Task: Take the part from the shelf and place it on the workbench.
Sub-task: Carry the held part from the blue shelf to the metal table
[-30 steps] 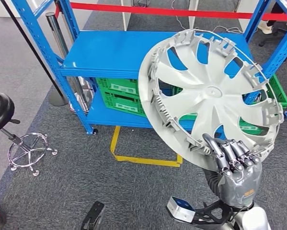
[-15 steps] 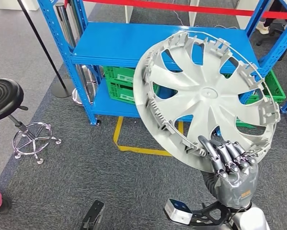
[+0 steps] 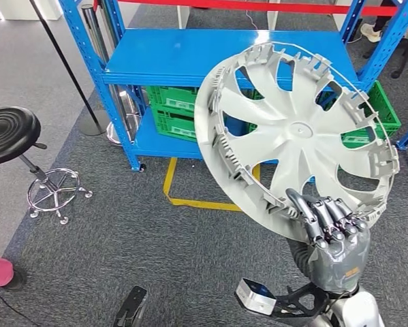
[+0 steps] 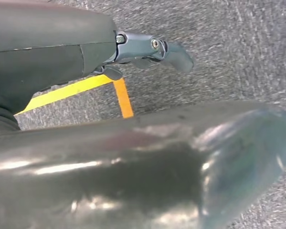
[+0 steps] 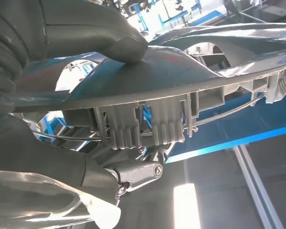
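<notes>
The part is a large silver wheel cover [image 3: 294, 136] with curved spokes and a clip-lined rim. My right hand [image 3: 335, 235] grips its lower rim and holds it up, tilted, in front of the blue shelf [image 3: 191, 58]. In the right wrist view the thumb [image 5: 98, 28] presses on the cover's face [image 5: 177, 81], and the fingers [image 5: 134, 174] curl under the rim. My left hand [image 4: 148, 47] hangs low over the grey carpet with a finger stretched out and nothing in it.
Green crates [image 3: 173, 112] sit on the shelf's lower level. Yellow floor tape [image 3: 201, 203] marks the carpet in front of it. A black stool [image 3: 9, 133] stands at the left, near a metal stanchion [image 3: 93, 41]. A red barrier tape [image 3: 217, 5] runs behind.
The whole picture has shifted, so the camera has moved: the shelf and the stool sit further right. My right hand still holds the wheel cover the same way.
</notes>
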Robot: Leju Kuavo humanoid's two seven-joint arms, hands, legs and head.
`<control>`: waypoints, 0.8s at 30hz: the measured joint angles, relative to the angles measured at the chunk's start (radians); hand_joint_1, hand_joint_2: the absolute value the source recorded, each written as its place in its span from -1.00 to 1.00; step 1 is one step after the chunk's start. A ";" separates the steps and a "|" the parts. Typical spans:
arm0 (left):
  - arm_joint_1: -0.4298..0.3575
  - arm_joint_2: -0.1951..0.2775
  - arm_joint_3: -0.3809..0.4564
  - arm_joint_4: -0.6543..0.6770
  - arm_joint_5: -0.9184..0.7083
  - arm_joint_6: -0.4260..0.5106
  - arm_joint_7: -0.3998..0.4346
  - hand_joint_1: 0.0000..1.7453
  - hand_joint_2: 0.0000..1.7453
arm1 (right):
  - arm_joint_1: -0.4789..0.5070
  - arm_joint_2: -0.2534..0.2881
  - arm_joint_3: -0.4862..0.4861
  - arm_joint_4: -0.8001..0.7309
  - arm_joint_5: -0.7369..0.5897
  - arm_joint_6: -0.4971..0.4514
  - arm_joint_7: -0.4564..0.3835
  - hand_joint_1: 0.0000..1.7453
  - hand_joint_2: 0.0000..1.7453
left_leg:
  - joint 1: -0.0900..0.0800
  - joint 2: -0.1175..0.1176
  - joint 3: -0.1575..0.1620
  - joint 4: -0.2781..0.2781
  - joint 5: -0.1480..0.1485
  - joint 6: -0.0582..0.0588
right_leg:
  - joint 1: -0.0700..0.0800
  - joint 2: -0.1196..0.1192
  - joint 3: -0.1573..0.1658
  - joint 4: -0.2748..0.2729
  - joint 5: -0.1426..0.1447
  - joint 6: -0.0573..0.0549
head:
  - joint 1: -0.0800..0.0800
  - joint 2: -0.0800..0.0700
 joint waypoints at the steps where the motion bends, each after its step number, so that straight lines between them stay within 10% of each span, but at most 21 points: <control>1: -0.003 0.000 -0.001 0.000 -0.005 -0.004 0.005 -1.00 -1.00 | 0.010 0.003 -0.007 -0.007 0.000 0.000 -0.016 1.00 1.00 | -0.001 -0.001 0.043 -0.068 0.006 0.005 | 0.001 -0.001 -0.009 0.007 0.004 0.004 | -0.001 0.000; 6: -0.015 0.003 -0.016 0.000 -0.027 -0.040 0.048 -1.00 -1.00 | 0.167 0.048 -0.146 -0.147 0.000 -0.001 -0.145 1.00 1.00 | -0.004 -0.007 0.064 -0.145 0.013 0.031 | 0.002 -0.010 -0.032 0.024 0.007 0.032 | -0.001 0.000; 10: -0.022 0.002 -0.019 -0.001 -0.024 -0.044 0.048 -1.00 -1.00 | 0.224 0.064 -0.214 -0.206 0.000 -0.001 -0.147 1.00 1.00 | -0.002 0.000 0.023 -0.149 0.050 0.051 | 0.000 0.008 -0.093 0.207 -0.151 0.044 | 0.001 0.000; 13: -0.022 0.000 -0.019 -0.001 -0.019 -0.044 0.040 -1.00 -1.00 | 0.246 0.072 -0.245 -0.224 0.000 -0.001 -0.145 1.00 1.00 | -0.004 0.003 -0.018 -0.147 0.080 0.050 | 0.000 0.009 -0.084 0.298 -0.147 0.045 | 0.000 0.000; 15: -0.022 -0.001 -0.019 -0.001 -0.018 -0.044 0.037 -1.00 -1.00 | 0.254 0.074 -0.260 -0.233 0.000 -0.001 -0.144 1.00 1.00 | -0.005 0.004 -0.041 -0.145 0.101 0.045 | 0.000 0.010 -0.003 0.205 -0.086 0.042 | 0.000 0.000; 18: -0.023 -0.002 -0.018 -0.002 -0.018 -0.043 0.036 -1.00 -1.00 | 0.259 0.078 -0.274 -0.247 0.000 -0.001 -0.135 1.00 1.00 | -0.010 0.001 -0.062 -0.141 0.131 0.032 | 0.003 0.013 0.134 0.001 -0.096 0.034 | 0.000 0.000; 21: -0.022 0.001 -0.018 -0.002 -0.018 -0.043 0.035 -1.00 -1.00 | 0.264 0.080 -0.282 -0.253 0.001 -0.001 -0.128 1.00 1.00 | -0.007 0.000 -0.073 -0.143 0.148 0.015 | 0.006 0.011 0.124 -0.026 -0.092 0.016 | 0.000 0.000; 24: -0.018 0.002 -0.019 -0.001 -0.019 -0.043 0.036 -1.00 -1.00 | 0.266 0.083 -0.287 -0.254 0.001 0.000 -0.125 1.00 1.00 | -0.004 0.000 -0.100 -0.037 0.019 -0.001 | 0.004 0.004 0.090 -0.024 -0.057 -0.009 | -0.006 0.000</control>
